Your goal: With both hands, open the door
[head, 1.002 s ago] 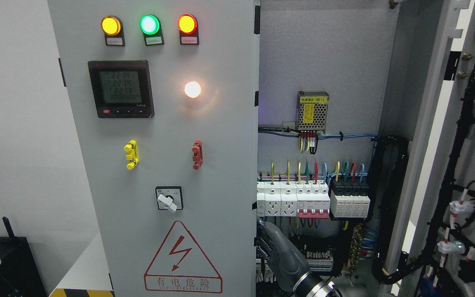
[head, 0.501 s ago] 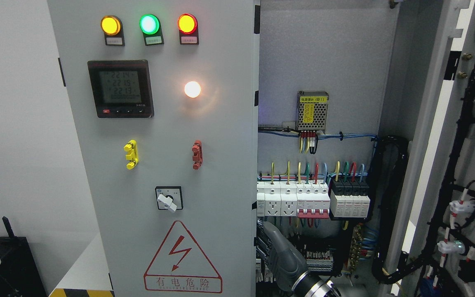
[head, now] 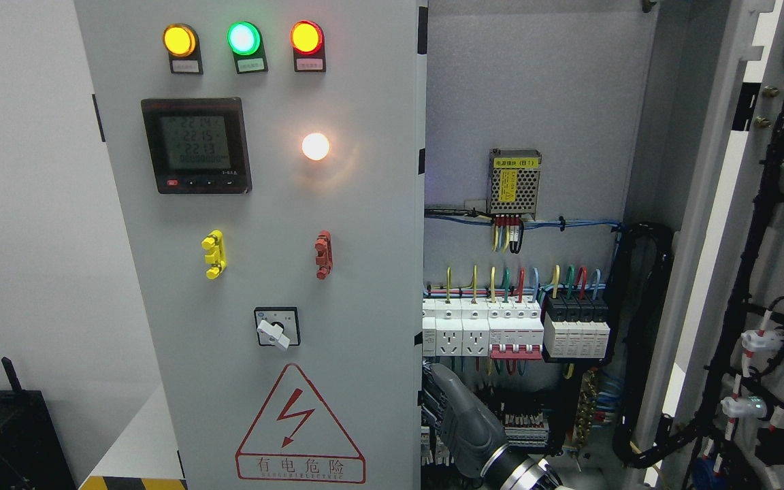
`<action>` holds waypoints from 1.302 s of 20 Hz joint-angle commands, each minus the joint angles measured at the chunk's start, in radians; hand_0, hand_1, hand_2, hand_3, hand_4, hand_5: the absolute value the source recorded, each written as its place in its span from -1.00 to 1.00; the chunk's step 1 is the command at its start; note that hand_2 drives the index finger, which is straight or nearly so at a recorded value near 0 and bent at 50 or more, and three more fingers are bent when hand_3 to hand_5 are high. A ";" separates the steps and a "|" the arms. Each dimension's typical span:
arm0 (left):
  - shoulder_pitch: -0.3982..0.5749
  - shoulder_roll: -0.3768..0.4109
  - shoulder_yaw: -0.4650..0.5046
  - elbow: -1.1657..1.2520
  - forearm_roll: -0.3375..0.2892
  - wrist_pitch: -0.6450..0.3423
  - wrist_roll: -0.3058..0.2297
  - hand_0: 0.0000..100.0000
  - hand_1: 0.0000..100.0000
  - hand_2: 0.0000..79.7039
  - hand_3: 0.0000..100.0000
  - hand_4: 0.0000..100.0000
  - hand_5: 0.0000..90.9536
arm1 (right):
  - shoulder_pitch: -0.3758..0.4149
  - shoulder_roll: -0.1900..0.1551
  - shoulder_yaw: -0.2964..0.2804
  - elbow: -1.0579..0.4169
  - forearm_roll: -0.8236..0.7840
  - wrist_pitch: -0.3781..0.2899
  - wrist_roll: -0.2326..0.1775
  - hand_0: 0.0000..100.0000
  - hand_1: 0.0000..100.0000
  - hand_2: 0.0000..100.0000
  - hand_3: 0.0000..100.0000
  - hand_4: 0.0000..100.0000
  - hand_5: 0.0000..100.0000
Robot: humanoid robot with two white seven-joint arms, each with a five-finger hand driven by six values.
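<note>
Two doors are visible on the electrical cabinet: the left door (head: 263, 245), carrying the indicator lamps (head: 242, 39), meter (head: 196, 145) and rotary switch (head: 276, 327), stands closed at the cabinet's left half, while the right door (head: 766, 258) stands swung wide open at the right edge, exposing the breakers (head: 514, 330) inside. One grey robot hand (head: 463, 425) rises from the bottom edge just beside the left door's right edge, in front of the lower wiring. It is the right hand; the state of its fingers cannot be determined.
</note>
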 commanded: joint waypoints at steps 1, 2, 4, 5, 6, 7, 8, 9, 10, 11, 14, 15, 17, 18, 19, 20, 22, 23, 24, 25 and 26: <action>0.028 0.000 -0.003 0.000 0.000 0.000 0.000 -1.00 -1.00 -1.00 -1.00 -1.00 -1.00 | -0.002 0.002 -0.001 0.000 0.000 -0.006 0.021 -0.23 -1.00 -1.00 -1.00 -1.00 -1.00; 0.028 0.000 -0.003 0.000 0.000 0.000 0.000 -1.00 -1.00 -1.00 -1.00 -1.00 -1.00 | -0.002 0.002 -0.001 0.000 0.000 -0.004 0.021 -0.23 -1.00 -1.00 -1.00 -1.00 -1.00; 0.028 0.000 -0.003 0.000 0.000 0.000 0.000 -1.00 -1.00 -1.00 -1.00 -1.00 -1.00 | -0.002 0.002 -0.003 0.000 0.000 -0.006 0.023 -0.23 -1.00 -1.00 -1.00 -1.00 -1.00; 0.028 0.000 -0.003 0.000 0.000 0.000 0.000 -1.00 -1.00 -1.00 -1.00 -1.00 -1.00 | -0.002 0.002 -0.003 0.000 0.000 -0.006 0.023 -0.23 -1.00 -1.00 -1.00 -1.00 -1.00; 0.028 0.000 -0.003 0.000 0.000 0.000 0.000 -1.00 -1.00 -1.00 -1.00 -1.00 -1.00 | -0.002 0.000 -0.003 0.000 0.000 -0.006 0.023 -0.23 -1.00 -1.00 -1.00 -1.00 -1.00; 0.028 0.000 -0.003 0.000 0.000 0.000 0.000 -1.00 -1.00 -1.00 -1.00 -1.00 -1.00 | -0.002 0.000 -0.003 0.000 0.000 -0.006 0.024 -0.23 -1.00 -1.00 -1.00 -1.00 -1.00; 0.028 0.000 -0.003 0.000 0.000 0.000 0.000 -1.00 -1.00 -1.00 -1.00 -1.00 -1.00 | 0.000 0.000 -0.003 0.000 0.000 -0.007 0.024 -0.23 -1.00 -1.00 -1.00 -1.00 -1.00; 0.028 0.000 -0.003 0.000 0.000 0.000 0.000 -1.00 -1.00 -1.00 -1.00 -1.00 -1.00 | 0.000 0.000 -0.003 0.000 0.000 -0.009 0.024 -0.23 -1.00 -1.00 -1.00 -1.00 -1.00; 0.028 0.000 -0.003 0.000 0.000 0.000 0.000 -1.00 -1.00 -1.00 -1.00 -1.00 -1.00 | 0.001 0.000 -0.003 0.000 0.000 -0.009 0.024 -0.23 -1.00 -1.00 -1.00 -1.00 -1.00; 0.028 0.000 -0.003 0.000 0.000 0.000 0.000 -1.00 -1.00 -1.00 -1.00 -1.00 -1.00 | 0.001 0.000 -0.003 0.000 0.000 -0.009 0.024 -0.23 -1.00 -1.00 -1.00 -1.00 -1.00; 0.028 0.000 -0.003 0.000 0.000 0.000 0.000 -1.00 -1.00 -1.00 -1.00 -1.00 -1.00 | 0.009 0.000 -0.003 -0.007 0.000 -0.012 0.024 -0.23 -1.00 -1.00 -1.00 -1.00 -1.00; 0.028 0.000 -0.003 0.000 0.000 0.000 0.000 -1.00 -1.00 -1.00 -1.00 -1.00 -1.00 | 0.015 -0.001 -0.001 -0.010 0.000 -0.013 0.026 -0.23 -1.00 -1.00 -1.00 -1.00 -1.00; 0.028 0.001 -0.003 0.000 0.000 0.000 0.000 -1.00 -1.00 -1.00 -1.00 -1.00 -1.00 | 0.029 -0.004 -0.001 -0.024 0.000 -0.013 0.026 -0.23 -1.00 -1.00 -1.00 -1.00 -1.00; 0.028 0.000 -0.003 0.000 0.000 0.000 0.000 -1.00 -1.00 -1.00 -1.00 -1.00 -1.00 | 0.041 -0.006 0.000 -0.036 -0.001 -0.015 0.026 -0.23 -1.00 -1.00 -1.00 -1.00 -1.00; 0.028 0.000 -0.003 0.000 0.000 0.000 0.000 -1.00 -1.00 -1.00 -1.00 -1.00 -1.00 | 0.050 -0.007 0.000 -0.046 0.000 -0.015 0.026 -0.23 -1.00 -1.00 -1.00 -1.00 -1.00; 0.028 0.000 -0.003 0.000 0.000 0.000 0.000 -1.00 -1.00 -1.00 -1.00 -1.00 -1.00 | 0.052 -0.009 0.002 -0.049 0.000 -0.013 0.026 -0.23 -1.00 -1.00 -1.00 -1.00 -1.00; 0.028 0.000 -0.003 0.000 0.000 0.000 0.000 -1.00 -1.00 -1.00 -1.00 -1.00 -1.00 | 0.053 -0.007 0.002 -0.058 -0.001 -0.015 0.026 -0.23 -1.00 -1.00 -1.00 -1.00 -1.00; 0.028 0.000 -0.003 0.000 0.000 0.000 0.000 -1.00 -1.00 -1.00 -1.00 -1.00 -1.00 | 0.059 -0.009 0.002 -0.067 -0.001 -0.013 0.026 -0.23 -1.00 -1.00 -1.00 -1.00 -1.00; 0.028 0.000 -0.003 0.000 0.000 0.000 0.000 -1.00 -1.00 -1.00 -1.00 -1.00 -1.00 | 0.064 -0.009 0.002 -0.073 -0.001 -0.013 0.027 -0.23 -1.00 -1.00 -1.00 -1.00 -1.00; 0.028 0.000 -0.003 0.000 0.000 0.000 0.000 -1.00 -1.00 -1.00 -1.00 -1.00 -1.00 | 0.065 -0.009 0.002 -0.079 -0.001 -0.015 0.027 -0.23 -1.00 -1.00 -1.00 -1.00 -1.00; 0.028 0.000 -0.003 0.000 0.000 0.000 0.000 -1.00 -1.00 -1.00 -1.00 -1.00 -1.00 | 0.069 -0.009 0.003 -0.085 -0.001 -0.013 0.027 -0.23 -1.00 -1.00 -1.00 -1.00 -1.00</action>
